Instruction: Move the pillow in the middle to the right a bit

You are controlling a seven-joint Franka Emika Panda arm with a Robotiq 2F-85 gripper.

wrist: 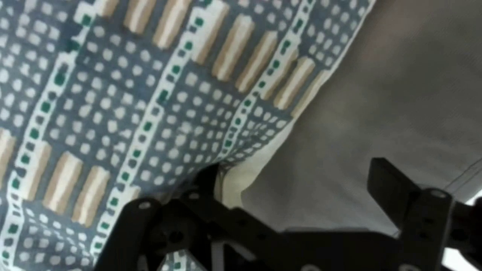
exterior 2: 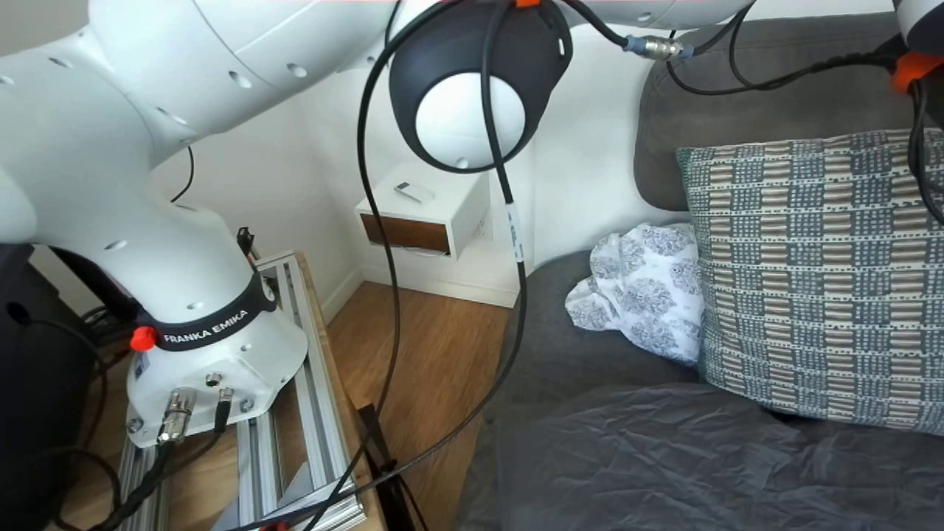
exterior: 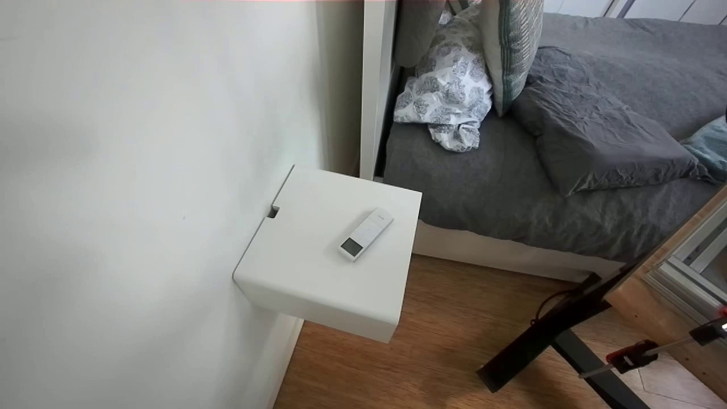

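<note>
A patterned pillow with blue-grey, tan and white bands leans upright on the bed, in both exterior views (exterior: 514, 51) (exterior 2: 818, 295). It fills the left of the wrist view (wrist: 131, 113). My gripper (wrist: 297, 173) is open in the wrist view, its fingers wide apart. The left finger presses into the pillow's edge and dents the cloth, and its tip is partly hidden. The right finger stands apart from the pillow, in front of a grey surface. Nothing is between the fingers except perhaps a bit of the pillow's pale side by the left finger. The gripper does not show in the exterior views.
A floral white cloth (exterior: 454, 79) lies beside the pillow, also in an exterior view (exterior 2: 649, 287). A dark grey cushion (exterior 2: 774, 81) stands behind. A dark grey pillow (exterior: 602, 130) lies flat in front. A white bedside shelf (exterior: 318, 284) holds a remote (exterior: 366, 234). Cables hang from my arm.
</note>
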